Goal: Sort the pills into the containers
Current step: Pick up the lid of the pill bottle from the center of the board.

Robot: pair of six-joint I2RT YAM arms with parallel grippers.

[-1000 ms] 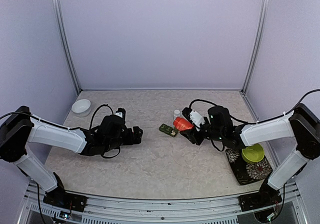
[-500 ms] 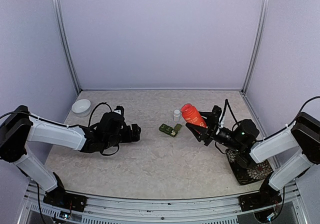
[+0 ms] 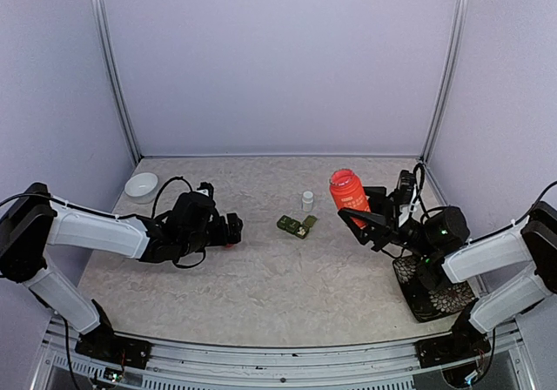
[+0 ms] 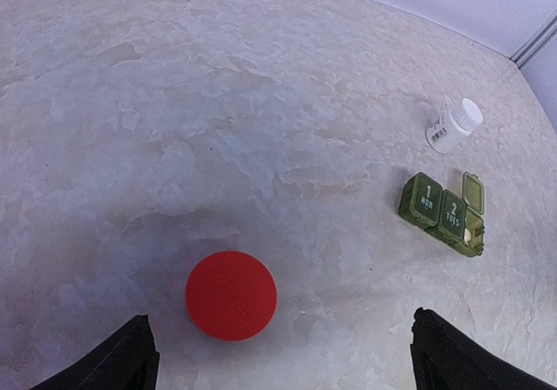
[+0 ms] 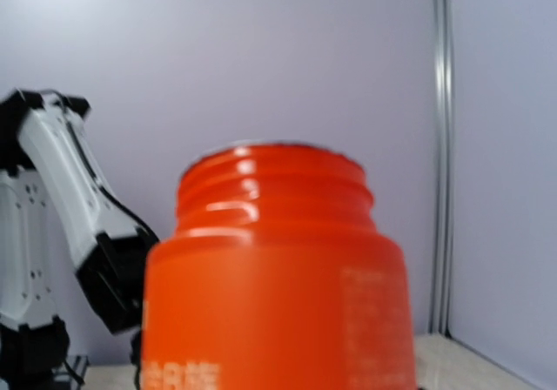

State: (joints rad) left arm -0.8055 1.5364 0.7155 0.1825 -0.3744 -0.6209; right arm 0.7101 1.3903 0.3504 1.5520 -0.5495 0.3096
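- Since half a second ago, the red-orange bottle (image 3: 348,194) has swung from a left lean to nearly upright and shifted right, farther from the pill box; the left arm has barely shifted.
- Dark green pill box (image 3: 297,225) lies flat near the middle of the marbled table (image 3: 278,303), well apart from every edge.
- In the left wrist view the pill box (image 4: 444,211) shows two shut lids marked 1 and 2. The third lid, at its right end, stands open, with a small pale spot inside.
- Small white bottle (image 3: 307,200) stands just behind the box, near it but apart.
- Right gripper (image 3: 359,219) clamps the red-orange bottle near its base, to the right of the box. The bottle's threaded mouth (image 5: 274,168) is uncapped.
- Red cap (image 4: 231,295) lies flat on the table just ahead of the left gripper (image 3: 233,230), whose fingers (image 4: 126,359) are spread wide with nothing between them.
- Bare tabletop stretches between the cap and the box, and from the box to the near edge.
- White bowl (image 3: 141,185) sits in the back left corner.
- Dark patterned mat (image 3: 435,301) lies by the right edge under the right arm.
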